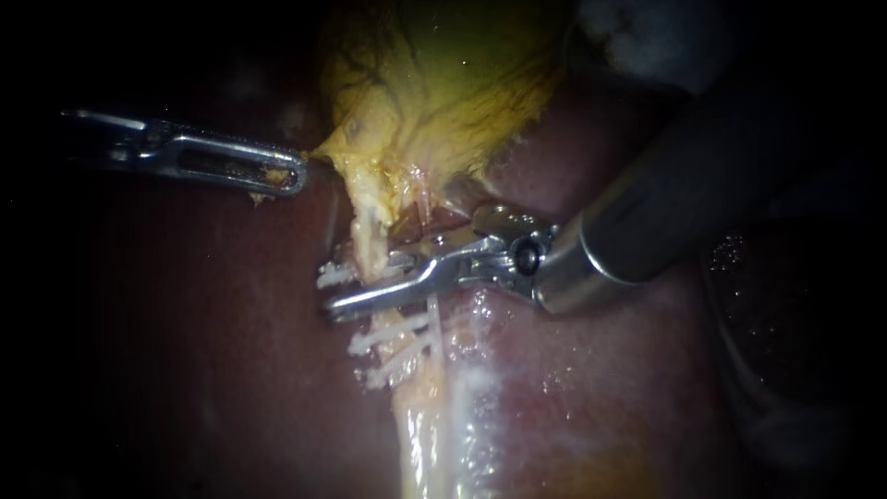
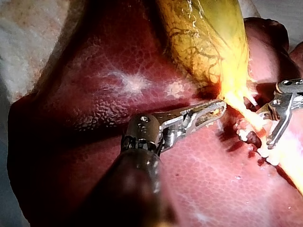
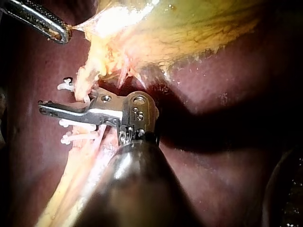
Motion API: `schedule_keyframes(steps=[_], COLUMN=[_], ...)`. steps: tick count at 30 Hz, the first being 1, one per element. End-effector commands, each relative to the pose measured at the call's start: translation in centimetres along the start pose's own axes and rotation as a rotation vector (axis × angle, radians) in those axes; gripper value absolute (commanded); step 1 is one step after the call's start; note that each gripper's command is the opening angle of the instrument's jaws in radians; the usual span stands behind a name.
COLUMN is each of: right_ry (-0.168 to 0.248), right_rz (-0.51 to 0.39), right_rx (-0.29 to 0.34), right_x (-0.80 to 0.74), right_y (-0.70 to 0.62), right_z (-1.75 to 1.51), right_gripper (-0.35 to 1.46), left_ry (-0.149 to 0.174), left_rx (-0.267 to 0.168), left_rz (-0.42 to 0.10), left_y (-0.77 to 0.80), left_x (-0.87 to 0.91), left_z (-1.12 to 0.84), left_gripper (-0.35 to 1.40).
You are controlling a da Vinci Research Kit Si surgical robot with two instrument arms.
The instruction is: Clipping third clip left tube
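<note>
The yellow gallbladder narrows into a pale tube that runs down over the liver. My left instrument is shut on the gallbladder's lower edge and holds it out to the left; it also shows in the left wrist view. My right instrument reaches across the tube with its jaws open. One jaw lies in front of the tube and the other is mostly hidden behind it. A white clip sits on the tube between the jaws. Two more clips cross the tube just below.
Dark red liver lies to the left and right of the tube. The right instrument's thick shaft covers the upper right. White cloth lies beyond the liver's edge in the left wrist view.
</note>
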Motion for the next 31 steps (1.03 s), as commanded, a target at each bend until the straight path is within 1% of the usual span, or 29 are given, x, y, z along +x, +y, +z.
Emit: schedule_keyframes(steps=[1, 3, 6, 10, 13, 15, 24, 31], right_ry=[0.005, 0.007, 0.013, 0.012, 0.011, 0.01, 0.006, 0.005], right_rz=[0.002, 0.005, 0.007, 0.008, 0.013, 0.013, 0.008, 0.008], right_rx=[-0.006, -0.008, -0.012, -0.012, -0.013, -0.013, -0.009, -0.009], right_x=[0.03, 0.08, 0.11, 0.1, 0.1, 0.09, 0.01, 0.0], right_y=[-0.01, -0.03, -0.05, -0.07, -0.08, -0.08, -0.05, -0.05], right_z=[-0.01, -0.01, -0.02, -0.03, -0.03, -0.04, -0.04, -0.04], right_gripper=[0.49, 0.46, 0.3, -0.03, -0.18, -0.35, -0.35, -0.35], left_ry=[0.0, 0.0, 0.0, 0.0, 0.0, 0.0, 0.0, 0.0], left_rx=[0.001, 0.001, 0.001, 0.001, 0.001, 0.001, 0.001, 0.001], left_rz=[0.0, 0.0, 0.0, 0.0, 0.0, 0.0, 0.0, 0.0], left_y=[0.0, 0.0, 0.0, 0.0, 0.0, 0.0, 0.0, 0.0], left_x=[0.0, 0.0, 0.0, 0.0, 0.0, 0.0, 0.0, -0.01], left_z=[0.0, 0.0, 0.0, 0.0, 0.0, 0.0, 0.0, -0.01], left_gripper=[-0.35, -0.35, -0.35, -0.35, -0.35, -0.35, -0.35, -0.35])
